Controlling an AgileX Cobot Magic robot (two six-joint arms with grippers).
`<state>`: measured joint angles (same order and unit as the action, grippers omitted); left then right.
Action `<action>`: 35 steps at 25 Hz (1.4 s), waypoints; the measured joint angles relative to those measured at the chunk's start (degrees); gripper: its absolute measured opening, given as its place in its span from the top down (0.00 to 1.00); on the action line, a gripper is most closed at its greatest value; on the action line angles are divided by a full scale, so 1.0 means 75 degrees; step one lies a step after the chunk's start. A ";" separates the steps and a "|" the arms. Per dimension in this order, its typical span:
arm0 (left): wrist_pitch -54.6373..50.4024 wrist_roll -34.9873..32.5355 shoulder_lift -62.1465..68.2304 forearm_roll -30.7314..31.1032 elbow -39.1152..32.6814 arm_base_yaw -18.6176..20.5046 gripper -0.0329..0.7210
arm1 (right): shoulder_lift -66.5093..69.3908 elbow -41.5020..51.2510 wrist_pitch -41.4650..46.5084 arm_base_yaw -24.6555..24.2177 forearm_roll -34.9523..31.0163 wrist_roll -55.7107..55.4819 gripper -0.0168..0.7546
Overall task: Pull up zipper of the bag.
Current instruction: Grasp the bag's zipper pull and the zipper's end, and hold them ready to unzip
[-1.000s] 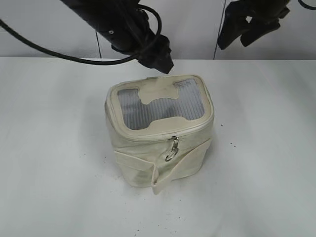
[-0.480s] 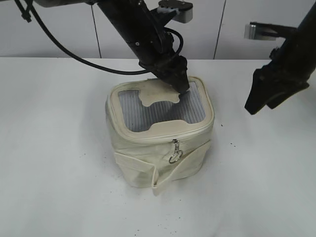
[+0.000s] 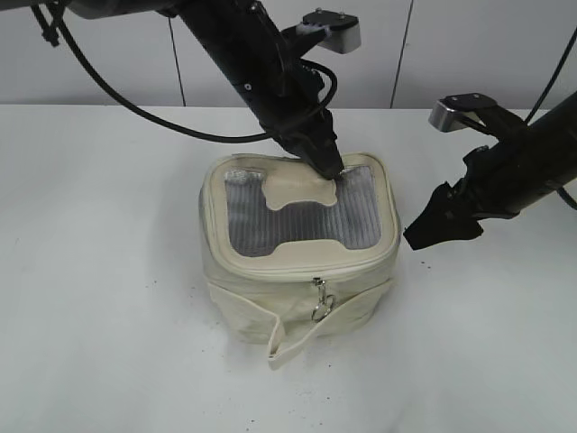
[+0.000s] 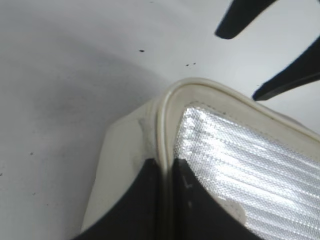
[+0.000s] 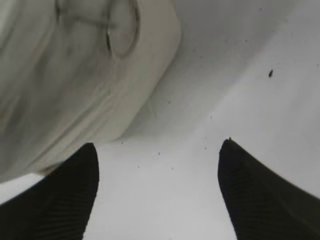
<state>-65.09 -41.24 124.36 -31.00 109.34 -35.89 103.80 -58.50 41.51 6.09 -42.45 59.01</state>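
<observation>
Left gripper (image 3: pixel 326 165) presses its nearly closed fingers onto the back rim of the bag (image 3: pixel 297 271), pinching the lid's piped edge. Right gripper (image 3: pixel 431 230) hovers wide open beside the bag, holding nothing. Zipper (image 3: pixel 320 287) pull hangs at the front.

Upright cream bag (image 3: pixel 297 262), zipper (image 3: pixel 317 287) seemingly closed.
</observation>
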 joint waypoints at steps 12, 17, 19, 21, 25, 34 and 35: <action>-0.0211 -0.0505 0.0009 -0.0367 0.0000 -0.0007 0.90 | -0.0006 0.0046 -0.0145 0.0008 -0.1258 0.1660 0.33; -0.0211 -0.0505 0.0009 -0.0367 0.0000 -0.0007 0.90 | 0.0119 0.0046 -0.0097 0.0008 -0.1863 0.2497 0.38; -0.0211 -0.0505 0.0009 -0.0369 0.0000 -0.0007 0.90 | 0.0219 0.0051 -0.0097 0.0008 -0.2012 0.2715 0.38; -0.0211 -0.0505 0.0009 -0.0369 0.0000 -0.0007 0.90 | 0.0346 0.0051 -0.0097 0.0008 -0.2194 0.2927 0.39; -0.0226 -0.0505 0.0009 -0.0369 0.0000 0.0001 0.90 | 0.0596 0.0051 -0.0039 -0.0001 -0.2918 0.3711 0.44; -0.0232 -0.0445 0.0009 -0.0369 0.0000 0.0009 0.90 | 0.0687 0.0045 0.0279 -0.0001 -0.3484 0.4316 0.96; -0.0232 -0.0337 0.0009 -0.0369 0.0000 0.0009 0.90 | 0.0698 0.0045 0.0338 -0.0001 -0.3484 0.4270 0.98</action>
<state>-66.83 -43.77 124.43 -33.77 109.34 -35.83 109.03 -58.17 44.05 6.08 -68.58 91.04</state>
